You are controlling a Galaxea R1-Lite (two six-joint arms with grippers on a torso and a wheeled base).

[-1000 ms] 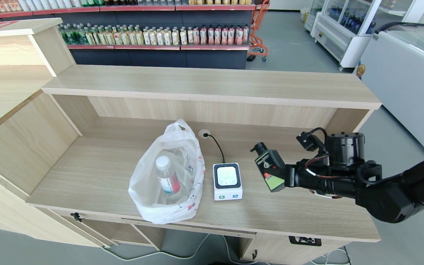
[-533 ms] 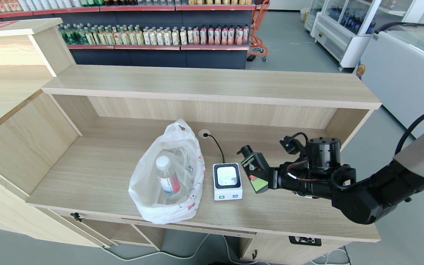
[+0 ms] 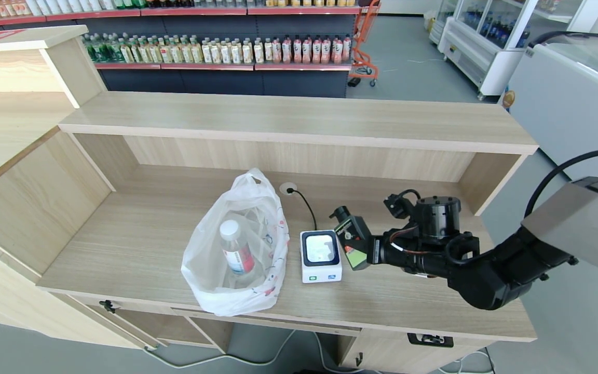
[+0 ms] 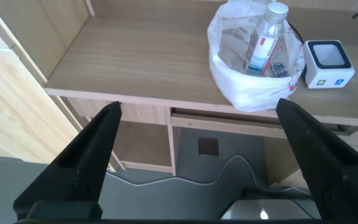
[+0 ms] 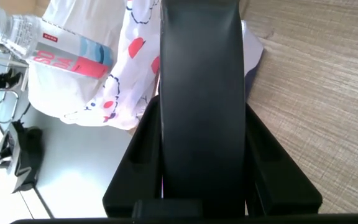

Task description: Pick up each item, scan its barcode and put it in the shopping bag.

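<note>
My right gripper (image 3: 365, 250) is shut on a dark pump bottle (image 3: 352, 237) with a green and red label, tilted just right of the white scanner (image 3: 321, 255). From the right wrist view the dark bottle (image 5: 201, 93) stands between the fingers (image 5: 143, 144), with the bag (image 5: 98, 68) and scanner beyond it. The white plastic shopping bag (image 3: 257, 218) stands open left of the scanner and holds a clear water bottle (image 3: 235, 251). My left gripper (image 4: 197, 134) is open, hanging in front of and above the counter edge, with the bag (image 4: 241, 87) and scanner (image 4: 329, 62) ahead of it.
The wooden checkout counter (image 3: 138, 234) has a raised back ledge (image 3: 288, 119) and side walls. A black cable (image 3: 307, 208) runs from a hole in the counter to the scanner. Shelves of drinks and freezers stand in the shop behind.
My right arm has carried the pump bottle leftward, from well right of the scanner to right beside it. The bag, water bottle and scanner have stayed put.
</note>
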